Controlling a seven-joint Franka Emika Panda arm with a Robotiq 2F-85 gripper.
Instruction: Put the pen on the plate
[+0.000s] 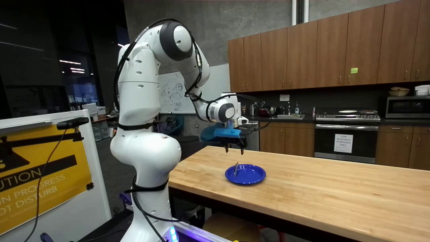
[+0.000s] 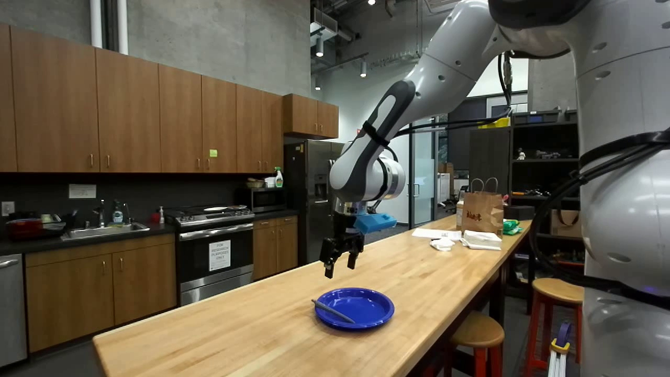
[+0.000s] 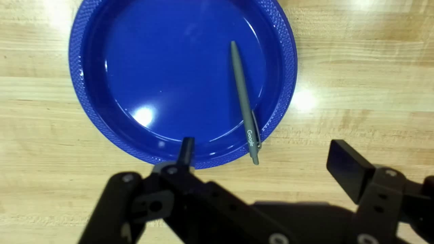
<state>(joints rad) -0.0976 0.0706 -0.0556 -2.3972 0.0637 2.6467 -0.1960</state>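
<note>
1. Google-lettered pen [image 3: 242, 91]: lies aslant on the blue plate [image 3: 169, 61], narrow tip in the well, clip end propped across the rim and projecting slightly beyond it.
2. The plate: flat on the butcher-block tabletop [image 2: 209, 330].
3. Robotiq gripper [image 2: 340, 268]: raised clear of pen and plate, jaws spread wide, nothing between them.
4. Step in hand: judged the last, placement apparently achieved.
5. Next move: probably upward withdrawal, avoiding the overhanging end, which a nudge could dislodge.

Lamps [image 2: 319, 47] shine overhead in an exterior view; in the wrist view, glare whitens the table [image 3: 356, 74] by the edge of the plate [image 3: 176, 64], the gripper [image 3: 267, 158] blurred.
</note>
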